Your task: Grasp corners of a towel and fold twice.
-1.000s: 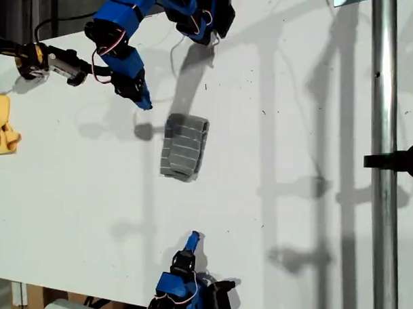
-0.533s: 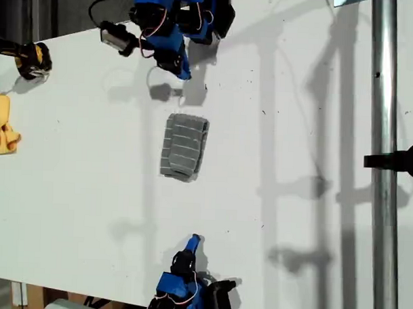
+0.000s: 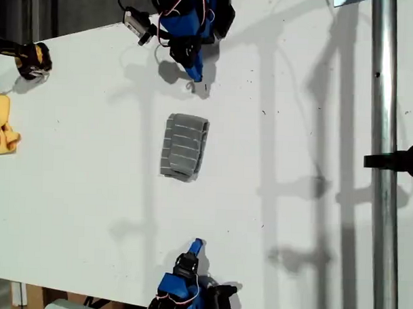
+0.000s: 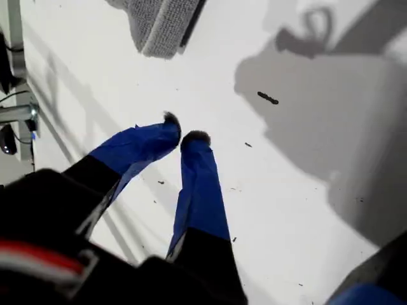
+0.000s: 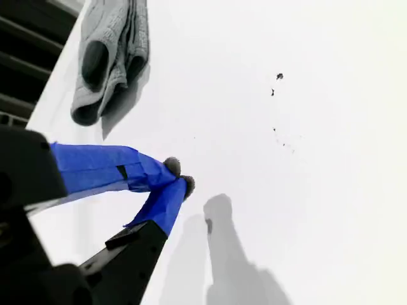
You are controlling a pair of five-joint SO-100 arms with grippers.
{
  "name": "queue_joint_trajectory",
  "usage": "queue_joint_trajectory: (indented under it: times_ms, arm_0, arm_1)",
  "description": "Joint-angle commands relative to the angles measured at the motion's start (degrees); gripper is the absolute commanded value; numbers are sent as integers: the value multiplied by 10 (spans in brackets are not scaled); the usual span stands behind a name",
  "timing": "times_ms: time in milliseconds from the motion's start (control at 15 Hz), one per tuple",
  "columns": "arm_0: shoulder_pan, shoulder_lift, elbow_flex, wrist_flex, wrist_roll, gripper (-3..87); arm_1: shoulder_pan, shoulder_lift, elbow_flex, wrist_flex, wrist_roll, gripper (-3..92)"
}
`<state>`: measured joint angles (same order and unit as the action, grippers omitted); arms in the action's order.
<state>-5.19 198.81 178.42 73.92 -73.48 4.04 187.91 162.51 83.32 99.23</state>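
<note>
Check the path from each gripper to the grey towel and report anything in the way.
Nothing visible blocks either path. Only bare white table lies between my first gripper and the towel, and likewise ahead of my second gripper. The yellow cloth sits far off at the exterior view's left edge.

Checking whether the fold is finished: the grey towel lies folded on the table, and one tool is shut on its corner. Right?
Not quite. The towel does lie folded, but neither tool holds it: the exterior view shows both well clear of it, and each wrist view shows shut, empty jaws.
</note>
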Motion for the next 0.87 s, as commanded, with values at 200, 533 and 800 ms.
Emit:
queue_joint_trajectory:
  times_ms: [200, 533, 800]
  arm_0:
    - [9, 4, 4, 0, 185, -21]
    - [9, 4, 4, 0, 185, -21]
    - [8, 4, 4, 0, 185, -21]
  arm_1:
    - [-8, 4, -4, 13, -135, 117]
    - [-8, 4, -4, 13, -135, 117]
    - [-8, 4, -4, 13, -135, 117]
